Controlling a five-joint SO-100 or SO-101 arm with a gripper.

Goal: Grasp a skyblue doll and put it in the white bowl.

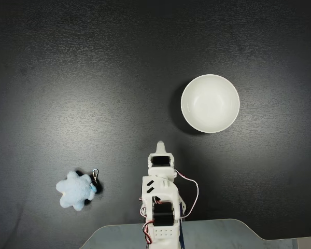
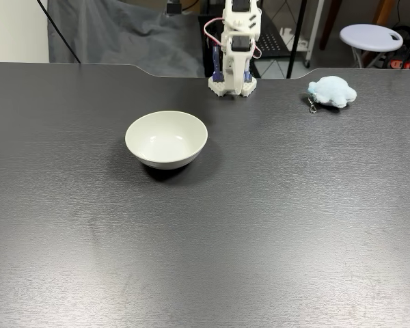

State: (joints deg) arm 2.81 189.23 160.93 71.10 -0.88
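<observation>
Two risks: the skyblue doll [image 1: 76, 190] lies lower left on the table [image 1: 67, 78], far from the white bowl [image 1: 210, 103]; soft fur may slip. Whether the fingers [image 1: 160, 146] are parted is unclear.

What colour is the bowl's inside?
Plain glossy white, no markings; the bowl shows best in the fixed view looking straight down.
</observation>
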